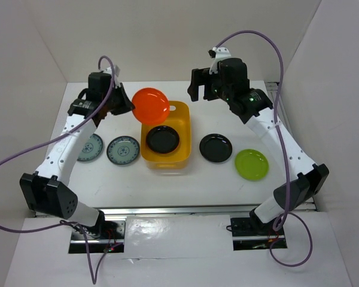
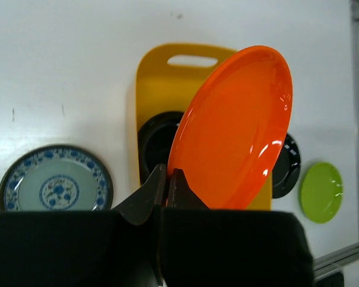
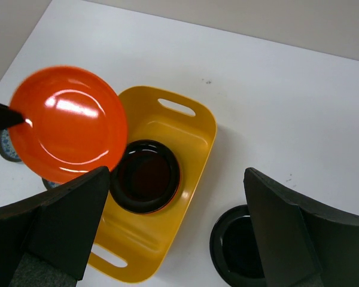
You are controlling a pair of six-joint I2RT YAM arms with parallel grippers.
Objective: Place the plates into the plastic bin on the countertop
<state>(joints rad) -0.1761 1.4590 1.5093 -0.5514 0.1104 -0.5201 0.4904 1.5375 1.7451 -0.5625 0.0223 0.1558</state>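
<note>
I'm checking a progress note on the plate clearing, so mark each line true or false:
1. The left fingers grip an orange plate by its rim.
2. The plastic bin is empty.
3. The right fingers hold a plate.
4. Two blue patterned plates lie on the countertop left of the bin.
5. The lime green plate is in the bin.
1. True: the left fingers are shut on the rim of the orange plate.
2. False: a black plate lies in the plastic bin.
3. False: the right fingers are open and hold nothing.
4. True: both patterned plates lie there.
5. False: the lime green plate lies on the countertop, right of the bin.
</note>
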